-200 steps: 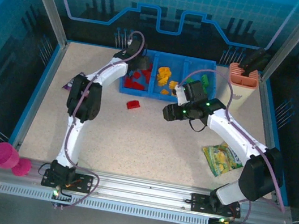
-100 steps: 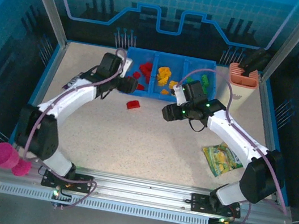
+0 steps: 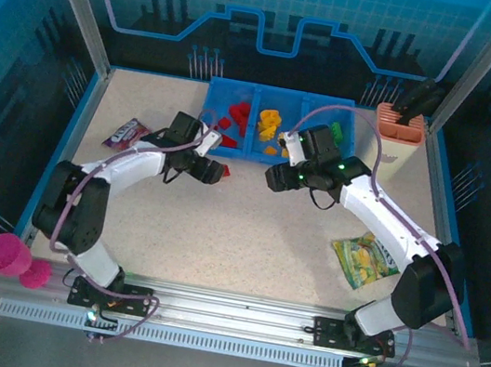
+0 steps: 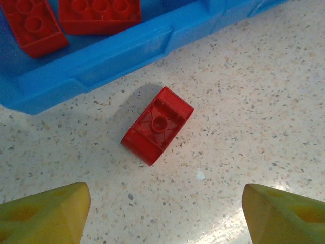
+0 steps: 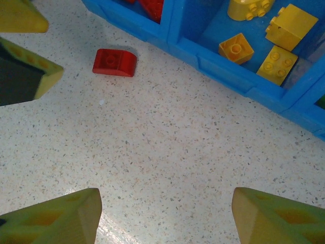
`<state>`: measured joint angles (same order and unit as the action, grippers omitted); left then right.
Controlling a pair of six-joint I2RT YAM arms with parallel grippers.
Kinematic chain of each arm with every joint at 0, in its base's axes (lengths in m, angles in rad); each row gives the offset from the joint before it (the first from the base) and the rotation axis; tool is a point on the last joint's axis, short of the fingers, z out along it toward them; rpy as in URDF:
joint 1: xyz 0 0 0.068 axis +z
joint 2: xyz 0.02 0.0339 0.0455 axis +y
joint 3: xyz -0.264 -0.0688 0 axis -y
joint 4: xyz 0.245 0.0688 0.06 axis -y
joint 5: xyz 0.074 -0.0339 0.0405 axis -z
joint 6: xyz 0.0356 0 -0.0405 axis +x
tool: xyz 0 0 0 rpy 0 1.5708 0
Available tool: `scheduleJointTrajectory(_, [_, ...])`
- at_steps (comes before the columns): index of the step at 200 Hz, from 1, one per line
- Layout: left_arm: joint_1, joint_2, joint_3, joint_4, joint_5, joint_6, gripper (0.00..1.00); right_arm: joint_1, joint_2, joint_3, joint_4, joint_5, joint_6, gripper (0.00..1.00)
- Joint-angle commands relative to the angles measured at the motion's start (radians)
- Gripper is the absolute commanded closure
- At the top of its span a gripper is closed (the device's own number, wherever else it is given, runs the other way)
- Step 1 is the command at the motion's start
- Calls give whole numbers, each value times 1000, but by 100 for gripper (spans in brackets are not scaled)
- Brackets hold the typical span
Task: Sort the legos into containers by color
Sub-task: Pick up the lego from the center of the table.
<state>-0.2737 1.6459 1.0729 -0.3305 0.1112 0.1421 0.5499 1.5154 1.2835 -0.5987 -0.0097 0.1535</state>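
Left jaws: stood wide open, empty; the nearer arm. Red lego (image 4: 157, 125): lay on the surface (image 4: 244, 101) just outside the front wall of the blue bin (image 4: 96, 71), ahead of those jaws, long axis skewed to their gap. Right jaws: gaped empty, farther off.

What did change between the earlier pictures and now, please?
The left hand came back from the blue bin toward the near side and now hangs open, empty, above the loose red brick. The brick, the right hand and the yellow snack packet hardly moved.
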Motion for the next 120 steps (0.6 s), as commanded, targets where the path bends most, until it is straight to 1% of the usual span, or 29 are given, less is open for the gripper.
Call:
scheduleJointTrajectory(1, [4,60,56,-10,22,45,21,14,3,30,-22,12,9,30])
scheduleJointTrajectory(55, [-3,143,98,10,-2,89,21,15,1,36,-41,35,-2,29])
scheduleJointTrajectory(74, [-11,176,143,-29,-4,91,20,15,8,43,-41,36,-1,29])
scheduleJointTrajectory(120, [-53,254,221,-79,-89,141,19,16,35,58,-32,29,9,27])
